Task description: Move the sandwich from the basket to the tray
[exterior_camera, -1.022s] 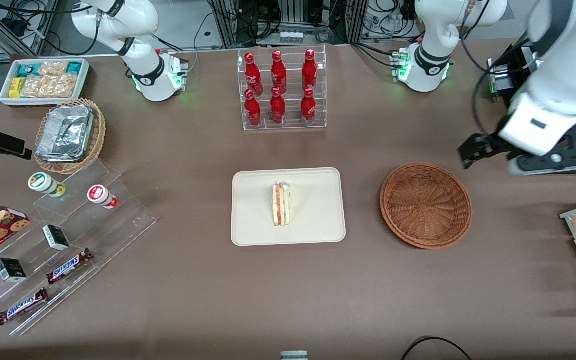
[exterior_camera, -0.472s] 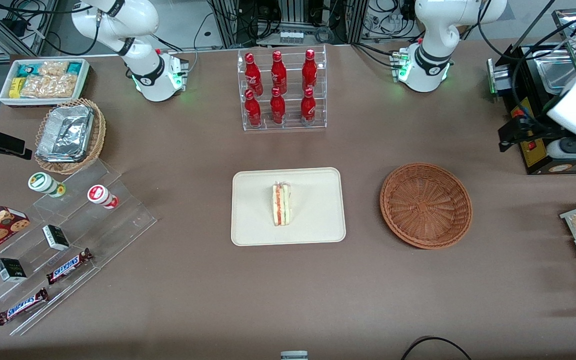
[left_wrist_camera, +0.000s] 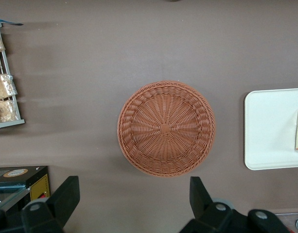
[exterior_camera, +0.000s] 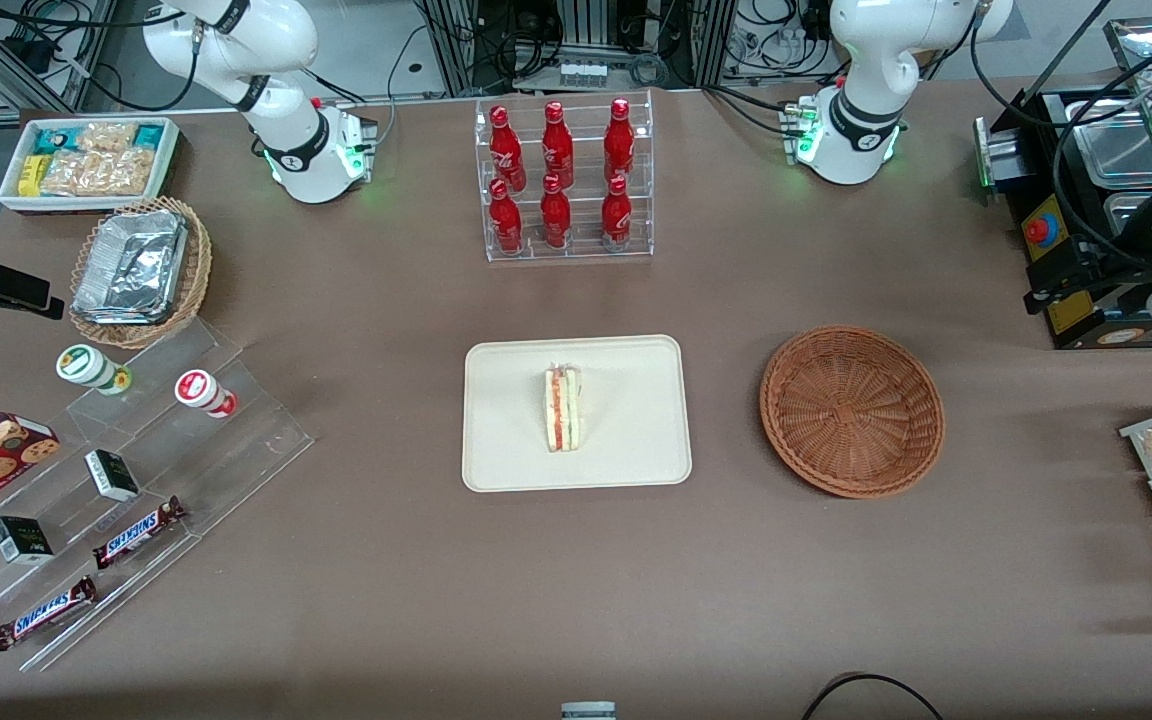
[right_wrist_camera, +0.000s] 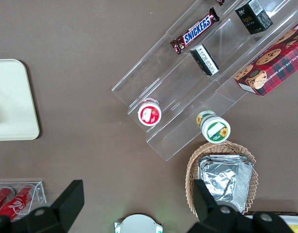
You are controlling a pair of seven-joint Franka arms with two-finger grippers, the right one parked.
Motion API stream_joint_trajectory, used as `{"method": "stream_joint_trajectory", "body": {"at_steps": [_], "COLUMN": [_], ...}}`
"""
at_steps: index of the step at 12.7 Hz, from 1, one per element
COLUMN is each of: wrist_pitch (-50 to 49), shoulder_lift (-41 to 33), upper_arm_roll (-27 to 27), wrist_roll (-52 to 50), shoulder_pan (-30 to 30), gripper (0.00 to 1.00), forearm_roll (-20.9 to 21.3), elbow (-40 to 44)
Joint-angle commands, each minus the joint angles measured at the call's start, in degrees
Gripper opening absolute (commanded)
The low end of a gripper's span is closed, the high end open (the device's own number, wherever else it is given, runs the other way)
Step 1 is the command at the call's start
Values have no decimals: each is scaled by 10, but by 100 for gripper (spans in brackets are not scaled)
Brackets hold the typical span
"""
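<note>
Wicker basket point(left_wrist_camera: 166, 128) under open-fingered tool point(left_wrist_camera: 134, 199)

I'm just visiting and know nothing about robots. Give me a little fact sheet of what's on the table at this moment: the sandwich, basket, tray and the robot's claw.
sandwich: lies on the tray, near its middle
tray: cream-white, flat on the table beside the basket
basket: reddish-brown wicker, holds nothing
gripper: open, holding nothing, raised above the table at the working arm's end, clear of the basket
task state: sandwich appears delivered
</note>
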Motion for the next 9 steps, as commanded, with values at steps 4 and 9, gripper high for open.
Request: {"method": "stream_joint_trajectory", "body": {"at_steps": [4,9], "wrist_pitch": [-30,-43], "shoulder_lift": [10,4], "upper_arm_roll": [-21,-17], "wrist_roll": [0,-5], "shoulder_pan": [16,-11], "gripper": [100,100], "forearm_roll": [6,28], "elbow": [22,20]}}
